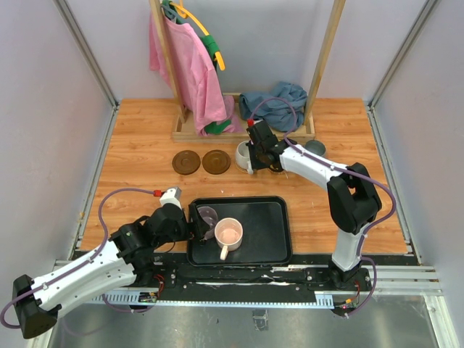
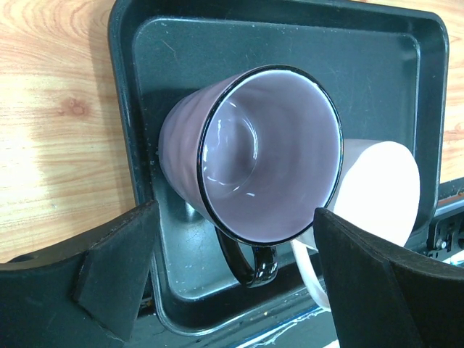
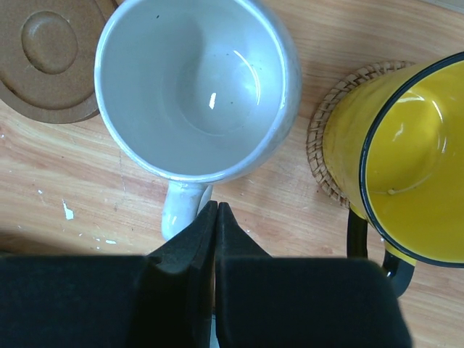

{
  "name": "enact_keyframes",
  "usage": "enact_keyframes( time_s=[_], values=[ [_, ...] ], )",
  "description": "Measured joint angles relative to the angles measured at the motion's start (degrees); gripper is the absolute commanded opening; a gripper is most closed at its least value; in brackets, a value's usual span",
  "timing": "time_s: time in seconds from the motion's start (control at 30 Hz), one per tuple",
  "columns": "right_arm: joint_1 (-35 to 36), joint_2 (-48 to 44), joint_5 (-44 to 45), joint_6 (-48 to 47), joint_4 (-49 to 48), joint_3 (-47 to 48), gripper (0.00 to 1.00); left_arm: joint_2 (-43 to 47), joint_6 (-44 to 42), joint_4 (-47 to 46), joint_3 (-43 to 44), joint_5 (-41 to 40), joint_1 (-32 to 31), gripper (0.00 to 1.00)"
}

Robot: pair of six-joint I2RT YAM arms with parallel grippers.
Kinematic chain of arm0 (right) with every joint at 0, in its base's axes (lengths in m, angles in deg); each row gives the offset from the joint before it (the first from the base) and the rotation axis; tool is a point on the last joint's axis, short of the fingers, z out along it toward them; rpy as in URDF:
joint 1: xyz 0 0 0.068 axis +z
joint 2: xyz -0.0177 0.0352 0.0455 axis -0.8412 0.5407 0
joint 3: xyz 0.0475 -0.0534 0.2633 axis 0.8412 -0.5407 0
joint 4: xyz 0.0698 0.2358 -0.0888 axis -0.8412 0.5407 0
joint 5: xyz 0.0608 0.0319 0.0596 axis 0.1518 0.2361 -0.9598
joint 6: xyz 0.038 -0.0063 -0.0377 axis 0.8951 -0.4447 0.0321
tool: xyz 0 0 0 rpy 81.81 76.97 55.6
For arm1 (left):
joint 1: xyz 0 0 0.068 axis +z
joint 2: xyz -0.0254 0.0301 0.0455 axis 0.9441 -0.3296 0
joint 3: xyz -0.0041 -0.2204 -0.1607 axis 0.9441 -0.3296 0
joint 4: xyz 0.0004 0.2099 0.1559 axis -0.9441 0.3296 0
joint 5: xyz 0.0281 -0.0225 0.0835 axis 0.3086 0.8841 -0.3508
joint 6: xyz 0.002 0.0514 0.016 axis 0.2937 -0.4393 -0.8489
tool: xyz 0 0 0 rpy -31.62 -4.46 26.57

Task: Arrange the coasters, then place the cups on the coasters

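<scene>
Even bright overhead light; soft shadows; glare spots inside white mug point(image 3: 196, 87) (fingers point(image 3: 174, 290) blurred close-up)

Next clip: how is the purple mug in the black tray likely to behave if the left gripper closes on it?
The purple mug looks glazed and glossy: probably rigid, slippery against the fingers, and chippable. Its handle sticks out one side, so it may twist in the left gripper. The pink mug close beside it could get nudged.
</scene>
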Motion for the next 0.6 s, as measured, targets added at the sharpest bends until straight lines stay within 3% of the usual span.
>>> enact_keyframes(
  time_s=[0.6],
  values=[
    [0.04,0.00,-1.55,0.13,-0.04,0.00,0.01,-1.33,-0.02,-0.11,0.00,0.00,0.00,0.90]
  ],
)
